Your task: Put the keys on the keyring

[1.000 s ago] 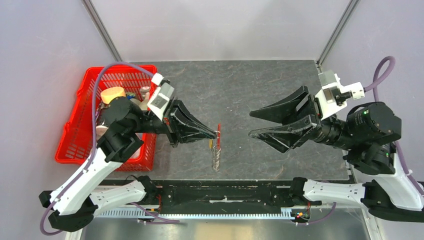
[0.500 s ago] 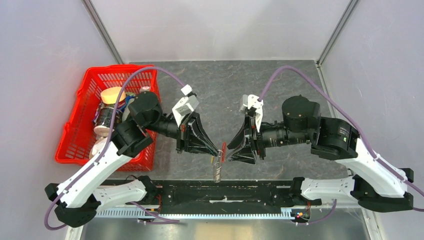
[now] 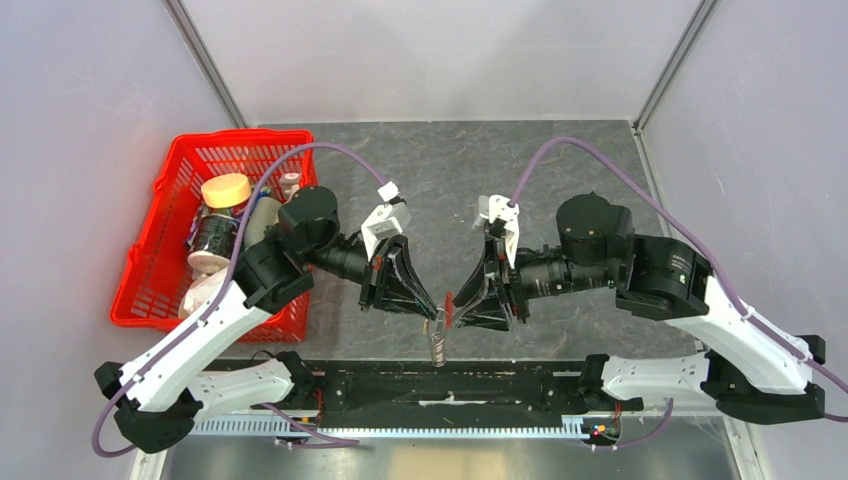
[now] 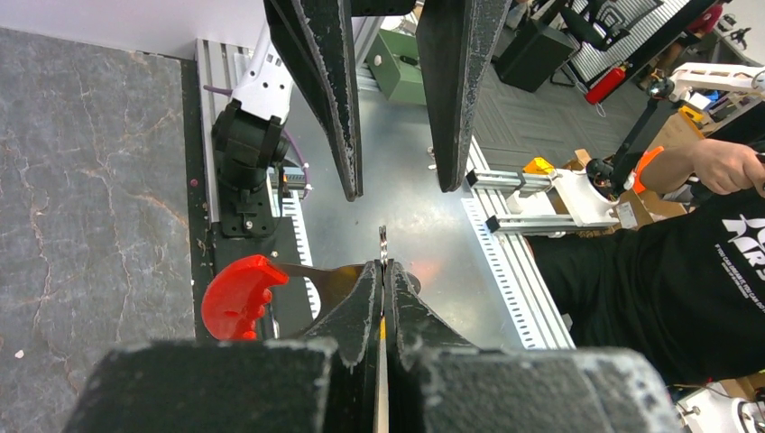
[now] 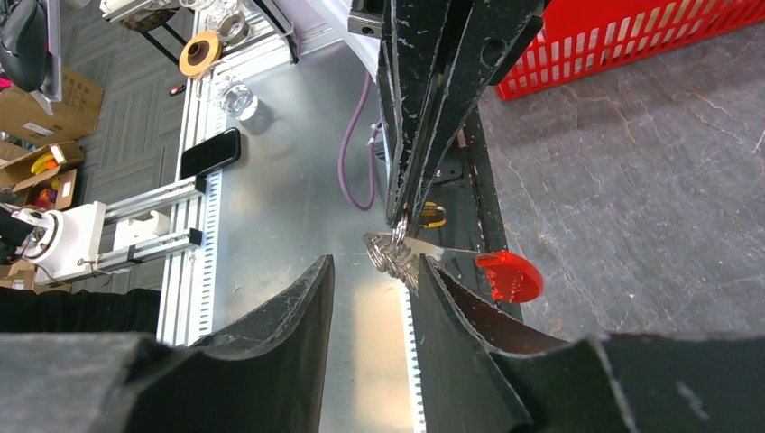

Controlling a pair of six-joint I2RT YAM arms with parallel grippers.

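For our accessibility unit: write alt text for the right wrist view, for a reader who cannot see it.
From the top edge, the shut black left end effector pinches a silvery chain keyring with a red plastic tag. The open right end effector points at it from the bottom edge; a grey stone-patterned table and red plastic basket lie to the right.

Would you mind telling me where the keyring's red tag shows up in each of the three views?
Top external: red tag low centre, beside the left gripper's tip.
Left wrist: red tag lower left, beside that gripper.
Right wrist: red tag right of centre, low.
Shared landmark: the left gripper, shut on the keyring.
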